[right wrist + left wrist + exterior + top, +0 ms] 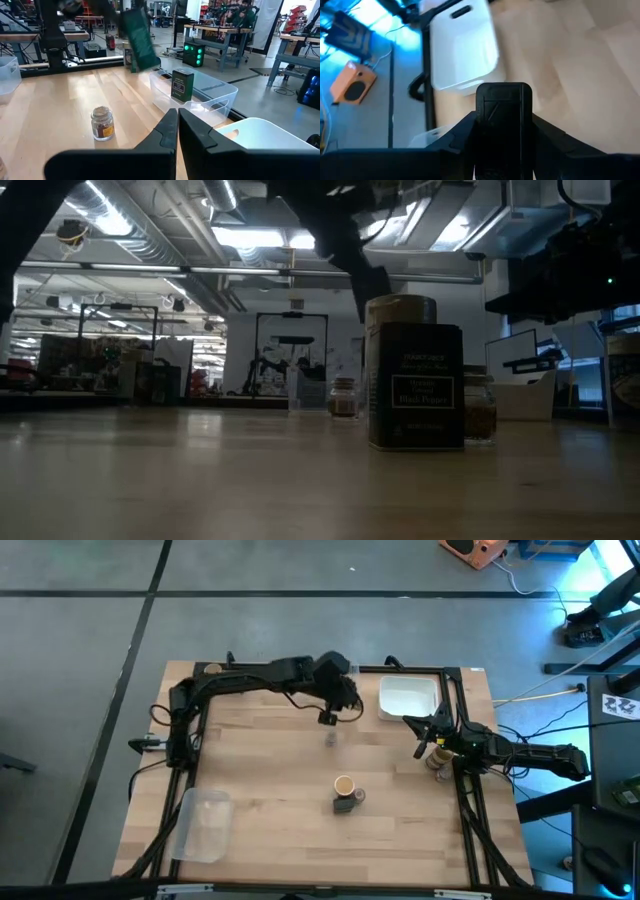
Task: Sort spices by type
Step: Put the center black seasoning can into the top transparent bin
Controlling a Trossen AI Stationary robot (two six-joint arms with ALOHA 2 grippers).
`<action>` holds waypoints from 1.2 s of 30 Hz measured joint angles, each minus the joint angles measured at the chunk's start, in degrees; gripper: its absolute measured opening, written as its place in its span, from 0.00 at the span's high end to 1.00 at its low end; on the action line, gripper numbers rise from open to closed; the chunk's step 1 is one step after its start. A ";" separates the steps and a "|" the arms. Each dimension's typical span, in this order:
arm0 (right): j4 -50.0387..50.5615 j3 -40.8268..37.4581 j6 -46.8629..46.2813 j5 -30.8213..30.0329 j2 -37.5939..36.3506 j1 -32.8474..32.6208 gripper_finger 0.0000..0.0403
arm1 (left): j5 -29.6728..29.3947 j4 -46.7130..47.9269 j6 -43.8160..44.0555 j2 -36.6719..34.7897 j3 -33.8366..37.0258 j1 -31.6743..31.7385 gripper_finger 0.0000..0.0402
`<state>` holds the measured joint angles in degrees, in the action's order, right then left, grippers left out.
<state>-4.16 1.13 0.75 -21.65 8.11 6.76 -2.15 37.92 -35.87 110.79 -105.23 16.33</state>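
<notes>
We see the left pincer pinching a dark boxy spice jar above the wooden surface; the right pincer rests pressed together.

The only lettering I can make out is on the dark boxy jar right of centre in the low view, whose dark label ends in the words "Black Pepper", with smaller lines above them and near the jar's top too faint for me to read.
</notes>
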 joint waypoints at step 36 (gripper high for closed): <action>0.00 0.00 -0.01 -0.42 0.00 0.00 0.96 | 0.04 -9.39 8.25 1.95 19.01 14.70 0.69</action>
<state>-4.16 1.13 0.75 -22.07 8.10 6.76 -2.11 28.54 -27.62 112.74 -86.21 31.03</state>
